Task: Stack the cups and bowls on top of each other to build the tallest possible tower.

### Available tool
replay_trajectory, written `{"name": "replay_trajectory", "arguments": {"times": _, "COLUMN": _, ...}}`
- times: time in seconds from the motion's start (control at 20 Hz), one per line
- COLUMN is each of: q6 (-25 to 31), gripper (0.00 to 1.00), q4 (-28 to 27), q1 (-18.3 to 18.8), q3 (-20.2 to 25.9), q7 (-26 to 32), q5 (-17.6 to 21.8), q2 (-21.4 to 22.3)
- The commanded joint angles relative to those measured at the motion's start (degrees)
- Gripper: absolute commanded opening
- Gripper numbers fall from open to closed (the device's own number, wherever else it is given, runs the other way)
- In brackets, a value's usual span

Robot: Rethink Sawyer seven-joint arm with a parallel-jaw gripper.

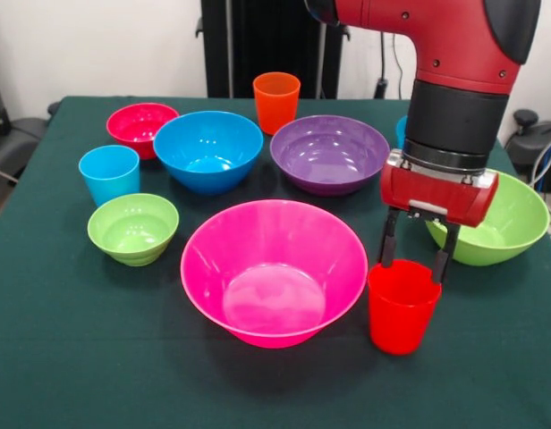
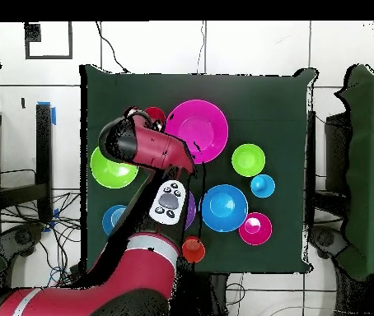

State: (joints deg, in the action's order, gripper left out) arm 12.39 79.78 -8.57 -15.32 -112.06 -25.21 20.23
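Straddling red cup | pincer wide | arm hides purple bowl overhead

My gripper straddles the red cup; the pink bowl crowds one side, a green bowl just behind, open cloth in front

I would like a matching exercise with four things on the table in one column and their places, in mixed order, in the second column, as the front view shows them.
Things:
1. red cup
2. orange cup
3. pink bowl
4. light blue cup

Places:
A. far side, behind the purple bowl
B. between the fingers of the hand
C. middle of the near side
D. just behind the small green bowl

Pairs: 1-B, 2-A, 3-C, 4-D
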Motion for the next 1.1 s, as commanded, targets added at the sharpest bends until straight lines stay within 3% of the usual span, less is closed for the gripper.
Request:
{"name": "replay_trajectory", "arguments": {"times": 0.05, "q6": 0.7, "gripper": 1.00, "q4": -0.3, "q1": 0.3, "q3": 3.6, "q7": -5.3, "q5": 3.4, "q2": -1.2}}
{"name": "replay_trajectory", "arguments": {"times": 0.6, "q6": 1.1, "gripper": 1.00, "q4": -0.7, "q1": 0.0, "q3": 3.0, "q7": -5.2, "q5": 3.4, "q2": -1.5}}
{"name": "replay_trajectory", "arguments": {"times": 1.1, "q6": 5.7, "gripper": 1.00, "q4": -0.5, "q1": 0.4, "q3": 2.7, "q7": -3.3, "q5": 4.1, "q2": 0.5}}
